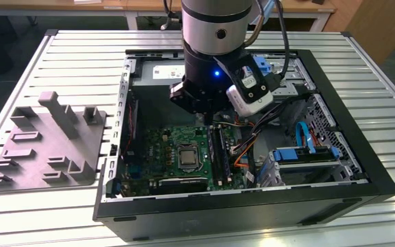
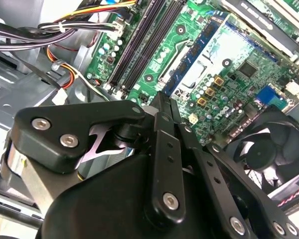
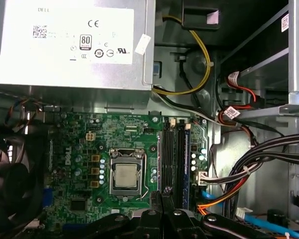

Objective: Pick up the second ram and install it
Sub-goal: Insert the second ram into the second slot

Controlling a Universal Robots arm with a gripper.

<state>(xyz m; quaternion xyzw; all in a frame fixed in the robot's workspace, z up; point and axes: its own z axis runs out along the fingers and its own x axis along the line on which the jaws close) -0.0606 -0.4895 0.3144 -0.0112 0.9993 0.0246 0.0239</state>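
End effector [image 2: 163, 99] hangs inside the open case [image 1: 362, 175], low over the motherboard [image 1: 177, 154]. In the second wrist view we see it clenched, fingers [image 2: 167, 149] drawn together to a narrow tip. The ram is pinched between them; we see its long blue edge reaching out from the tip. In the first wrist view the tip sits over one end of the long black slots [image 3: 173, 159], just beside the CPU socket [image 3: 125, 175]. We cannot tell if it touches the slots. The power supply [image 3: 70, 45] lies beyond the board, and bundled cables [image 3: 259, 164] run beside the slots on the side away from the socket. A black fan [image 2: 269, 144] is near the board edge. In the exterior view the grey holder block [image 1: 47, 144] lies on the slatted bench [image 1: 362, 51] at the exterior view's left, well apart from the arm and just beside the case.
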